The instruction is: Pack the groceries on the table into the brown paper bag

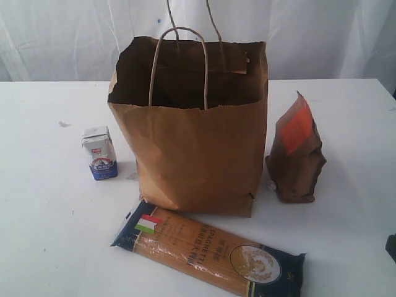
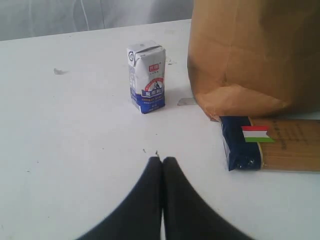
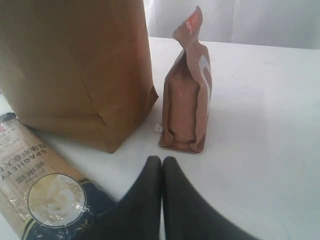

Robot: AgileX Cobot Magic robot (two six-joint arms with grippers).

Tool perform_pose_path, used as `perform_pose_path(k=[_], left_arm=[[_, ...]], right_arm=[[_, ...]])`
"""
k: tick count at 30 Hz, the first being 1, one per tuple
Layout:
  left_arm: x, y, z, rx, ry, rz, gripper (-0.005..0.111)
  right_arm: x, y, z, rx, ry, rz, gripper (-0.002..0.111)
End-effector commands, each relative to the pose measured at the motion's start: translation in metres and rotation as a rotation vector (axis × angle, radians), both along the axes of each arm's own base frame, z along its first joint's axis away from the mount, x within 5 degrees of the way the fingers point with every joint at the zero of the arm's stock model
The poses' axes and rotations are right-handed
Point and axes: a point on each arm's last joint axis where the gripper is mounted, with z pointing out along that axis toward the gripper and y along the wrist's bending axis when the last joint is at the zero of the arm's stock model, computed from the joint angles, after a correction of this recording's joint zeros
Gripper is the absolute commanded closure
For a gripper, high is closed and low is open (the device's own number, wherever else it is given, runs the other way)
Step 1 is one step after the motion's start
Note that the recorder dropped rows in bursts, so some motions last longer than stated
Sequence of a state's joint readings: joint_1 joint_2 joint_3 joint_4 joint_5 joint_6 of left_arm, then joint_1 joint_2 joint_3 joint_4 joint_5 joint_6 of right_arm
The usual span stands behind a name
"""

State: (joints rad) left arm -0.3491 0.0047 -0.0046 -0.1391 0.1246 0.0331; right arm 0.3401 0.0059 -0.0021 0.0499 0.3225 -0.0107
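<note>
White tabletop (image 1: pixel 43 247), few small marks; we log near to far. Left gripper (image 2: pixel 162 161) hangs low over the table, roughly level, fingers pressed together with nothing between them, pointing toward the small milk carton (image 2: pixel 147 77). Right gripper (image 3: pixel 162 160) has the same pose: low, fingers pressed together, empty, pointing at the gap between bag and brown-orange pouch (image 3: pixel 186 95). Nearest grocery we see is the long spaghetti pack (image 1: pixel 207 250), lying flat at an angle just in front of the brown paper bag (image 1: pixel 198 154). Bag stands upright mid-table, mouth open, handles up. Carton is upright left of the bag, not touching it. Pouch is upright just right of it. White curtain (image 1: pixel 62 37) behind.
</note>
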Motion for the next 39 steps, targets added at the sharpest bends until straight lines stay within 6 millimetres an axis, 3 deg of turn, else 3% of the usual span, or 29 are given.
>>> perform_pose_path(k=[1, 19, 27, 30, 35, 39], left_arm=[[0.0, 0.0, -0.001, -0.007, 0.005, 0.002, 0.107], [-0.001, -0.002, -0.001, -0.08, 0.033, 0.001, 0.107], [-0.002, -0.009, 0.01, -0.747, 0.241, 0.045, 0.107], [-0.008, -0.012, 0.033, -0.781, 0.247, -0.016, 0.107], [-0.039, -0.014, 0.109, -0.649, 0.082, -0.223, 0.107], [-0.064, -0.012, 0.155, -0.509, 0.031, -0.316, 0.107]], right_arm=[[0.0, 0.0, 0.0, -0.001, -0.014, -0.003, 0.108], [0.0, 0.0, 0.0, -0.001, -0.014, -0.003, 0.108], [0.0, 0.0, 0.0, -0.003, -0.014, -0.003, 0.108], [0.0, 0.0, 0.0, -0.003, -0.014, -0.003, 0.108], [0.0, 0.0, 0.0, -0.003, -0.014, -0.003, 0.108], [0.0, 0.0, 0.0, -0.005, -0.015, -0.002, 0.108]])
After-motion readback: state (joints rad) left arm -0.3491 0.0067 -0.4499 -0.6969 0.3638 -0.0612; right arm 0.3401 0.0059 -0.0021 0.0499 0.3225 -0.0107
